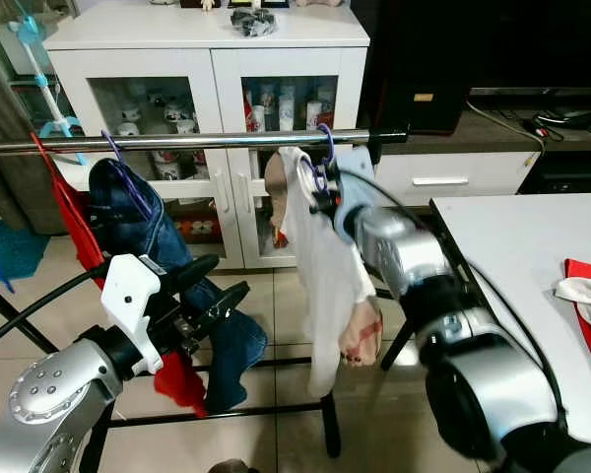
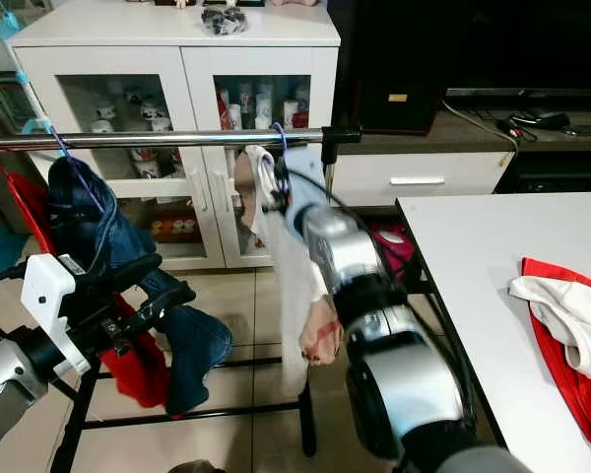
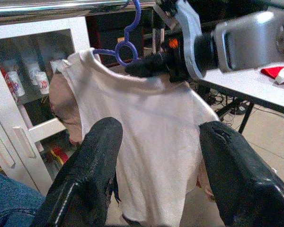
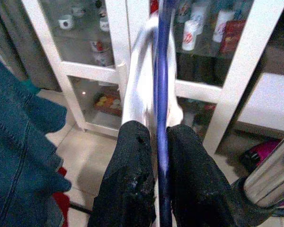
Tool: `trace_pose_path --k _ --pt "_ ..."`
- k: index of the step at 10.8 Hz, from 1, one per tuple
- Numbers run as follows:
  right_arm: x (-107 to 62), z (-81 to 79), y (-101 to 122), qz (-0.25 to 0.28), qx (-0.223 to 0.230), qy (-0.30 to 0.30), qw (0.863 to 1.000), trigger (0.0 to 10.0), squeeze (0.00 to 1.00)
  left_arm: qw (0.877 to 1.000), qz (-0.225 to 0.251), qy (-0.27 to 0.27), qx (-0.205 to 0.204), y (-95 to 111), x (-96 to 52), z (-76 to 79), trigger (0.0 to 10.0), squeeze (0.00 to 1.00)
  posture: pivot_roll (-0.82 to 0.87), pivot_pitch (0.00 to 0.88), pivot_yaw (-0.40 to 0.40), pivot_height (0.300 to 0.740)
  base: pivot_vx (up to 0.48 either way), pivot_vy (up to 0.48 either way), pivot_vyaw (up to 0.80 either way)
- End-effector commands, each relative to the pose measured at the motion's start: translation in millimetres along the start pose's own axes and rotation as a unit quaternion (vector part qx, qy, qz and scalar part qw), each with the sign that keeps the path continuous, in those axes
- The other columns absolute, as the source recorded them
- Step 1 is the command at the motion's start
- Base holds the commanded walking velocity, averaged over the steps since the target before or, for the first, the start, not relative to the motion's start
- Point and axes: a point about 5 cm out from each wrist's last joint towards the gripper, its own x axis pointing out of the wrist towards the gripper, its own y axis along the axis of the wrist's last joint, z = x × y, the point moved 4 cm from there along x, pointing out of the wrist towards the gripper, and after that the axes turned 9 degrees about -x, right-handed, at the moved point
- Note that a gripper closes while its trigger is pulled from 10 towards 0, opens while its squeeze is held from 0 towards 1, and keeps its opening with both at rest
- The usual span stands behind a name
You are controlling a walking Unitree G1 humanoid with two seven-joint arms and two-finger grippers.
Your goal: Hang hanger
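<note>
Two risks are showing in the eye views: the purple hanger (image 1: 322, 158) is hooking over the rail (image 1: 177, 142), its white shirt (image 1: 320, 266) dangling below. In the left wrist view, the left gripper (image 3: 156, 175) is gaping beside the rail, empty. In the right wrist view, the right gripper (image 4: 157, 163) is pinching the hanger; releasing crookedly could unhook it or slide it off the rail's end.

The purple plastic hanger (image 3: 128, 45) hangs by its hook over the shiny horizontal metal rail (image 1: 177, 141), near the rail's dark end cap, and its neck forms a small ring just under the hook. It carries a white shirt (image 1: 320, 276) that drapes straight down below the rail, with a pinkish patterned garment showing behind and beneath it. In the right wrist view the hanger's thin purple bar (image 4: 161, 118) runs between two black fingers (image 4: 130, 175) pressed against it from both sides.
</note>
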Motion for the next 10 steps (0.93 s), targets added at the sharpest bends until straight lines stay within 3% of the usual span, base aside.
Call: trace_pose_path --k 1,3,5,6,7,8,9,10 --pt "-2.4 2.3 5.3 0.019 0.004 0.003 1.000 10.0 1.00 1.000 -0.002 -0.004 0.007 1.6 1.1 1.7 10.0 0.24 0.07 0.000 0.040 0.740 0.000 0.000 0.00" --pt "-10.5 4.8 17.1 0.063 0.026 0.014 0.998 10.0 1.00 1.000 0.001 0.000 0.007 1.7 2.2 1.2 10.0 0.24 0.07 0.000 0.043 0.740 0.000 0.000 0.00" --pt "-29.1 6.4 41.7 0.155 0.055 0.033 0.986 10.0 1.00 1.000 0.013 0.021 0.006 2.3 5.9 -2.9 10.0 0.24 0.07 0.000 0.043 0.740 0.000 0.000 0.00" --pt "-45.5 12.6 53.7 0.228 0.042 0.005 0.973 10.0 0.00 0.998 0.021 0.060 0.011 1.6 9.0 -11.4 10.0 0.24 0.06 0.000 0.046 0.740 0.000 0.000 0.00" --pt "-49.5 8.8 42.4 0.194 0.033 0.027 0.980 10.0 0.00 0.996 0.015 0.091 0.004 -2.1 10.6 -17.1 10.0 0.24 0.06 0.000 0.046 0.740 0.000 0.000 0.00" --pt "-66.2 -2.2 36.6 0.201 0.023 0.090 0.975 10.0 0.00 0.990 0.032 0.140 -0.008 -0.2 12.3 -24.8 10.0 0.17 0.04 0.000 0.044 0.740 0.000 0.000 0.00" --pt "-83.6 -1.8 25.4 0.193 0.028 0.102 0.975 10.0 0.00 0.985 0.051 0.167 -0.015 3.1 12.8 -24.3 10.0 0.13 0.03 0.000 0.041 0.740 0.000 0.000 0.00" --pt "-93.5 0.2 16.5 0.192 0.034 0.100 0.976 10.0 0.47 0.982 0.055 0.179 -0.019 2.6 12.6 -23.7 10.0 0.13 0.03 0.000 0.039 0.740 0.000 0.000 0.00"
